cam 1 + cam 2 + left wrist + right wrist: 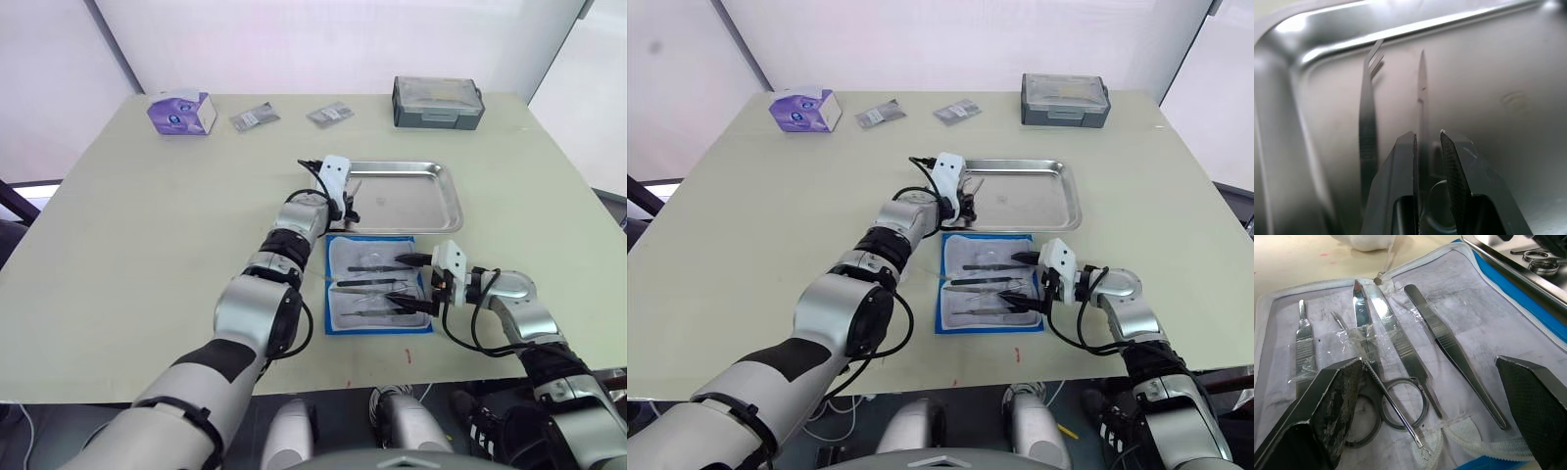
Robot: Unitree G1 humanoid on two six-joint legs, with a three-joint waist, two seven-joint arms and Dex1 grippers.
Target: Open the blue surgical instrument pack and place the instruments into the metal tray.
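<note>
Left gripper (pixel 349 208), at the near left corner of the metal tray (pixel 446 201): its two black fingers (pixel 1400 166) stand almost together, pinched on a slim pair of scissors (pixel 1422 83) whose pointed blades run out ahead of the fingertips over the tray floor. Beside the scissors, on the tray floor, lies a pair of forceps (pixel 1367 122) with its split tip toward the tray's curved corner.

Right gripper (pixel 419 285), at the right edge of the blue surgical instrument pack (pixel 378 284): fingers spread wide apart and empty, one finger (pixel 1327 406) low over the ring handles, the other (pixel 1535 406) out by the pack's blue border.

The pack lies unfolded and flat on the table (pixel 137 225), just in front of the tray and between the two arms, its white lining upward. On the lining the remaining instruments (pixel 1400 347) lie side by side under clear film: a scalpel handle (pixel 1303 347), ring-handled scissors (pixel 1364 328), and two forceps (pixel 1449 352).

Far side of the table: a purple tissue box (pixel 180 112) at left, two small grey sachets (pixel 255 118) toward the middle, and a grey lidded box (pixel 438 103) at right, all well apart from the tray.
</note>
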